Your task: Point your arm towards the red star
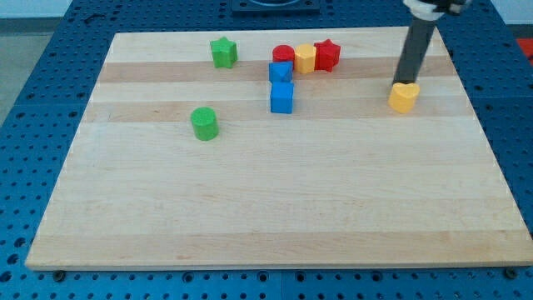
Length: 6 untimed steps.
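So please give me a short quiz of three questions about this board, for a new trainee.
1. True or false: my tip is at the yellow block on the view's right.
2. Which block lies directly to the view's left of the red star? A) green cylinder B) small yellow block C) green star
3. Fill in: two ____ blocks, the upper and the lower, sit below the red cylinder.

Key: 1 true; 2 B; 3 blue.
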Tool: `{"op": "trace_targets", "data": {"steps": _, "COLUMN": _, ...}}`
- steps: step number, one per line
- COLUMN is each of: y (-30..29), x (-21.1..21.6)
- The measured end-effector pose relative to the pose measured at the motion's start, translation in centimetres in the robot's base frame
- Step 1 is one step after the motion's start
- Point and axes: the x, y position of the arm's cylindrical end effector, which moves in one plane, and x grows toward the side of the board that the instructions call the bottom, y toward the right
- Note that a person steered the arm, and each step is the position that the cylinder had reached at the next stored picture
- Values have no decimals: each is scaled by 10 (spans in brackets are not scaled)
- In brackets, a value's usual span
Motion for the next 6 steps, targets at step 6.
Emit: {"op": "trace_targets", "data": {"steps": 6, "y": -80, "x": -133}}
